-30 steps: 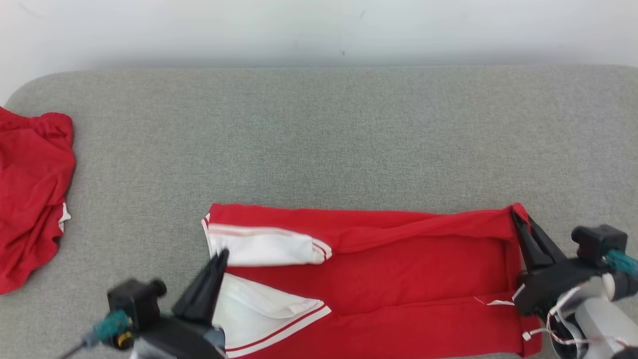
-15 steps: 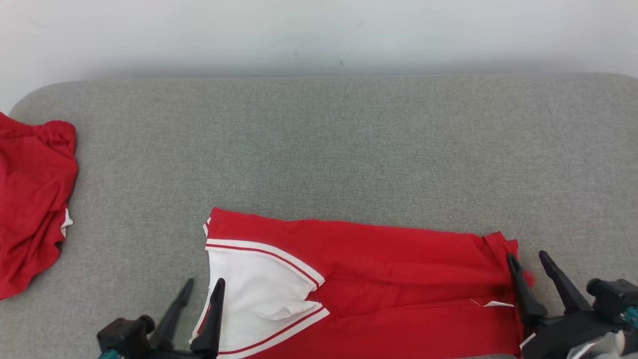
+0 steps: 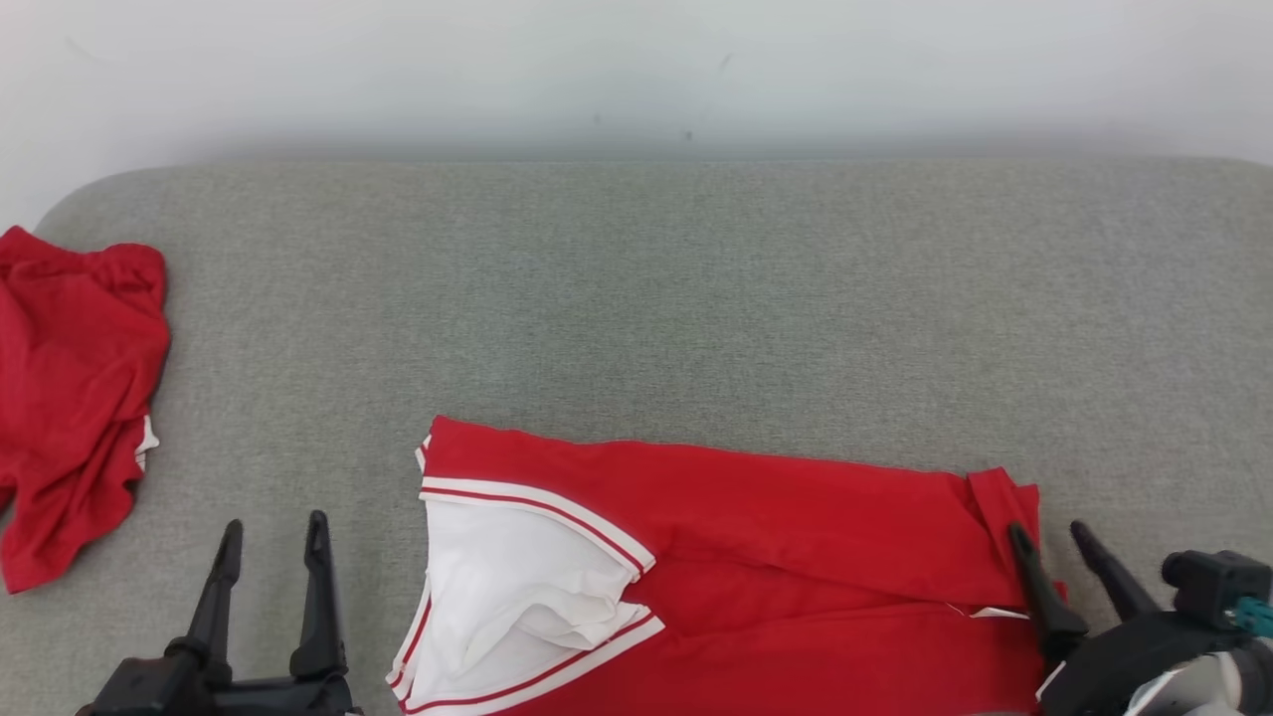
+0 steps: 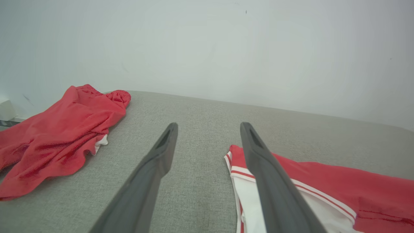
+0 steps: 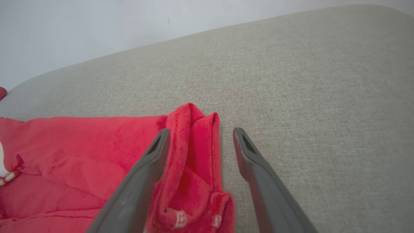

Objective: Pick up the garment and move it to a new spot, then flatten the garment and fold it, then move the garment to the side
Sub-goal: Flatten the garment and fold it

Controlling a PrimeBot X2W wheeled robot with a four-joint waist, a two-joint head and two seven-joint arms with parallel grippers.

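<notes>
The grey cushion (image 3: 696,298) lies bare from 10 through 12 to 3 o'clock, as far as the white wall (image 3: 636,70). A folded red-and-white garment (image 3: 796,527) covers 5 to 6 o'clock. A crumpled red garment (image 3: 70,398) blocks 9 o'clock. A bare strip runs between them at 7 o'clock.

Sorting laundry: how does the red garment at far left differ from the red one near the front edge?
The left garment lies crumpled; the front garment lies flat, folded. The left garment shows only a scrap of white; the front garment shows a broad white panel. Both are red, on the grey cushion.
</notes>
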